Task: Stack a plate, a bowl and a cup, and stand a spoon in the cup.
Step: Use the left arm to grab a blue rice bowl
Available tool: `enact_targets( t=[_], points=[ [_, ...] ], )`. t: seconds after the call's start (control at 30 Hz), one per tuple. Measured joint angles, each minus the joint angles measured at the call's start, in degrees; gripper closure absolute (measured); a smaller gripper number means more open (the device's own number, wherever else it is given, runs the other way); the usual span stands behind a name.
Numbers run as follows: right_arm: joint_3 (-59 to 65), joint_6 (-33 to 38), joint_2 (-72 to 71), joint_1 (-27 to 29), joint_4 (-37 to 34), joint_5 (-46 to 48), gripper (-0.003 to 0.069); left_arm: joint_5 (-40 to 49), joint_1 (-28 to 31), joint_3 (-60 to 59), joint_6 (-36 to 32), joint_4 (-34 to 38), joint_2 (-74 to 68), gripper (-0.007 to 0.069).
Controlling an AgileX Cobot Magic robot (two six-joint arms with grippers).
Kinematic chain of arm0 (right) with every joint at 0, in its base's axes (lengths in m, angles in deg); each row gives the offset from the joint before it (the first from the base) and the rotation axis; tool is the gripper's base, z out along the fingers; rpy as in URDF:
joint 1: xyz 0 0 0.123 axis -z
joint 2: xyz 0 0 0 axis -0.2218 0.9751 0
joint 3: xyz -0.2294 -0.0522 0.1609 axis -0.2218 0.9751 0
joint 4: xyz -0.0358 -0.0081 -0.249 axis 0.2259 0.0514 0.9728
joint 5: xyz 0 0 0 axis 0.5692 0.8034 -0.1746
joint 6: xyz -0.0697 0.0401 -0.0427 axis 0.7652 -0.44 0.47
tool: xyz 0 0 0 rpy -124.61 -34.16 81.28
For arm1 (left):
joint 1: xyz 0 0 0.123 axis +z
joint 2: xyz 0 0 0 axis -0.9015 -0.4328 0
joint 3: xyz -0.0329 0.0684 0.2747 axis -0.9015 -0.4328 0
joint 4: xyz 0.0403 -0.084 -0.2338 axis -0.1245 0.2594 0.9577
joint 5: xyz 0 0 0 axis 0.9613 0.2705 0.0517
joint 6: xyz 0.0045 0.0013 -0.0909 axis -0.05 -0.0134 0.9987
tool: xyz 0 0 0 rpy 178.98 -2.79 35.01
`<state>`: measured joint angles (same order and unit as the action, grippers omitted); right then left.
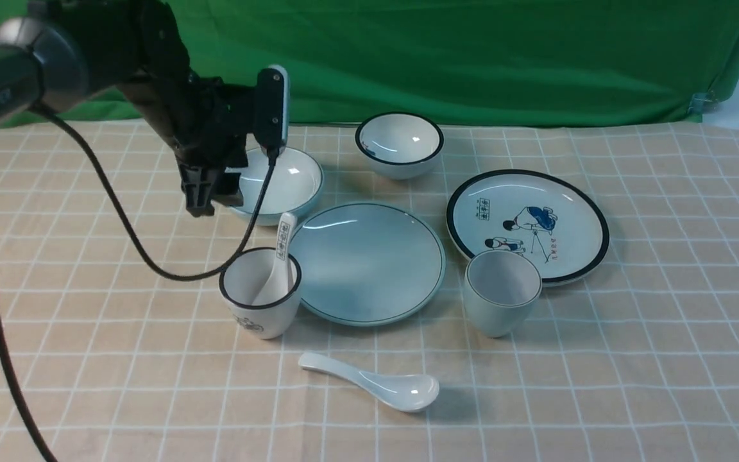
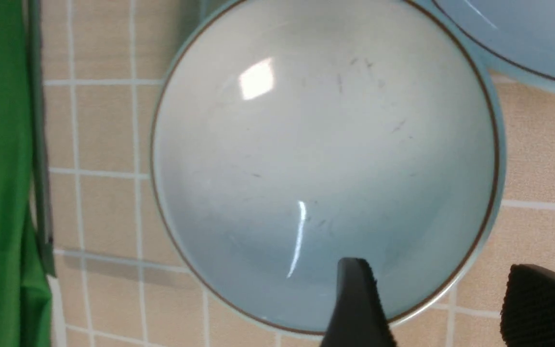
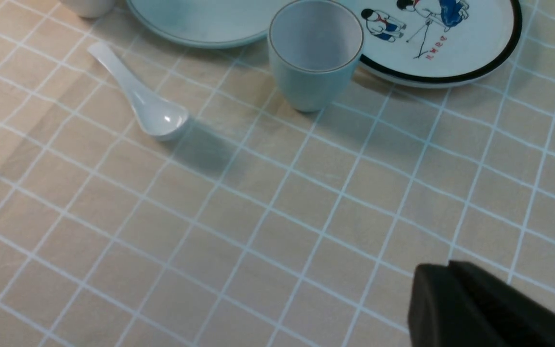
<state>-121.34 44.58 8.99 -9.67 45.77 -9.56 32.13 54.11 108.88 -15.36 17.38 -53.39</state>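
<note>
The pale blue-green bowl (image 1: 283,183) (image 2: 325,159) stands at the back left of the table. My left gripper (image 1: 201,200) (image 2: 443,289) hangs open over its rim, one finger above the inside and the other outside, holding nothing. The pale blue-green plate (image 1: 366,260) (image 3: 200,19) lies in the middle. To its right stands the plain cup (image 1: 501,292) (image 3: 313,58), empty and upright. The plain white spoon (image 1: 376,382) (image 3: 147,103) lies on the cloth in front of the plate. My right gripper (image 3: 448,266) is shut and empty, high over the cloth, on the near side of the cup.
A white black-rimmed cup (image 1: 260,292) holding a marked spoon (image 1: 284,240) stands left of the plate. A black-rimmed bowl (image 1: 399,144) sits at the back. A cartoon plate (image 1: 526,224) lies behind the plain cup. A green curtain (image 1: 472,58) closes off the back.
</note>
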Motion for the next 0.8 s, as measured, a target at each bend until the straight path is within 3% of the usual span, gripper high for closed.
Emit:
enact_targets(
  t=[0.3,0.47,0.5,0.57,0.8],
  points=[
    [1.5,0.0,0.0,0.0,0.0,0.1,0.0608,-10.7,0.0,-3.1,-2.2,-1.6,-4.2,0.0244],
    [1.5,0.0,0.0,0.0,0.0,0.4,0.0608,-12.9,-0.1,-3.3,0.4,-1.8,-5.2,0.0386],
    [1.5,0.0,0.0,0.0,0.0,0.5,0.0608,-12.0,-0.3,-3.3,0.6,-1.8,-5.2,0.0468],
    [1.5,0.0,0.0,0.0,0.0,0.5,0.0608,-11.1,-0.9,-3.4,1.3,-1.9,-4.7,0.0556],
    [1.5,1.0,0.0,0.0,0.2,0.5,0.0604,-4.3,-4.0,-0.6,19.3,-5.9,3.5,0.0589]
  ],
)
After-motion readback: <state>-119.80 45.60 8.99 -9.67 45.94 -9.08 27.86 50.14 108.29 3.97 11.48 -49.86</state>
